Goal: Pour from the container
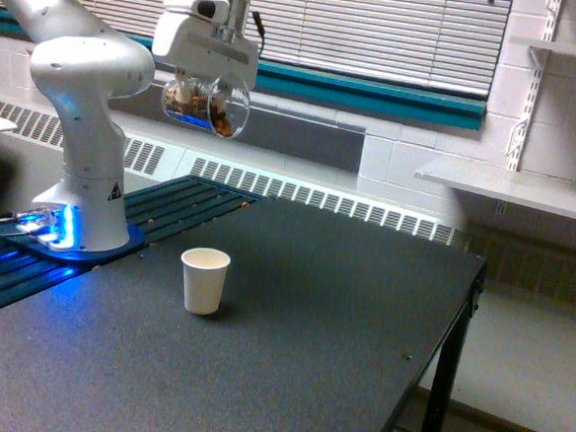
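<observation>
In the exterior view, I am seeing my pincer (205,80) pinching the clear container (209,108), which is lying tipped on its side high above the table (291,315), brown pieces sitting inside. A white paper cup (204,280) is standing upright below.

Clear container (206,106) held high, tipped sideways, mouth facing right; brownish contents, apparently.
</observation>
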Controlling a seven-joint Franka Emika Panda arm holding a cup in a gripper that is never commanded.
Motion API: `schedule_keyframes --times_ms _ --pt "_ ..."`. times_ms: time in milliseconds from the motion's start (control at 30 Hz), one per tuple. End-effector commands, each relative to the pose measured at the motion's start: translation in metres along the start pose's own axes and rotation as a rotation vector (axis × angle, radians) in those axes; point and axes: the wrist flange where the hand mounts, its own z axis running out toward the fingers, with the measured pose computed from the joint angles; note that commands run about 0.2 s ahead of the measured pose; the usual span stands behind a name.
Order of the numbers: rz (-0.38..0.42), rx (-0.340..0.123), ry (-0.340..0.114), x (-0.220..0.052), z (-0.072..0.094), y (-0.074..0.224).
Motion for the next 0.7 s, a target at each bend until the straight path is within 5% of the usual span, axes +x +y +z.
schedule_keyframes --times_ms 33,700 --pt "0.011 0.003 -0.012 0.001 0.0 0.002" --pt "-0.002 -0.01 -0.033 0.007 0.011 0.002"
